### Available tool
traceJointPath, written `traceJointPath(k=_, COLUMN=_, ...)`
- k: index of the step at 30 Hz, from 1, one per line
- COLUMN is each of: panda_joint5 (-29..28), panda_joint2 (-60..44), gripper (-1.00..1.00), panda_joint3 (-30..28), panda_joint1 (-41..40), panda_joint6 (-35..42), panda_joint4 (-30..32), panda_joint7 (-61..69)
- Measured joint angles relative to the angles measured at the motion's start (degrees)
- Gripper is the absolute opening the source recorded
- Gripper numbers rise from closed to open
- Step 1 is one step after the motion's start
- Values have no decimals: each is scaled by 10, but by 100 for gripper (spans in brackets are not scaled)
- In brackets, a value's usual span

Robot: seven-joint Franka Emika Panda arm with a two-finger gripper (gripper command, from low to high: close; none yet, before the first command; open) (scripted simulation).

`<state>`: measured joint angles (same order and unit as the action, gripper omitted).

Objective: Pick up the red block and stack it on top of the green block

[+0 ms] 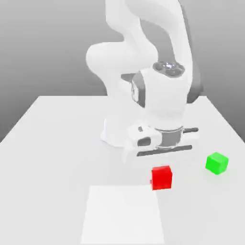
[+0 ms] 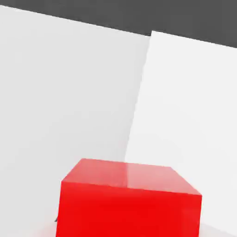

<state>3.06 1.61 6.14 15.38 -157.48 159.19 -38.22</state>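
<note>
As seen from exterior view, gripper [image 1: 161, 176] set narrow, closed on red block [image 1: 161, 178]. Red block directly beneath hand, at fingertip level; lift off table [image 1: 57, 162] cannot be told. Green block [image 1: 217, 163] well apart from gripper, toward exterior view's right, on table. White square [image 1: 122, 215] near gripper, on camera side, reaching toward exterior view's left.

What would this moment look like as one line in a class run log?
gripper: closed at red block | red block: under hand | green block: off to exterior view's right | stack: not made
</note>
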Motion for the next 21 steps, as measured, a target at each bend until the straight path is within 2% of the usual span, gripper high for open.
traceJointPath(k=21, panda_joint5=18, panda_joint2=54, gripper=-100, panda_joint3=110, panda_joint1=253, panda_joint6=47, panda_joint4=4, panda_joint7=522)
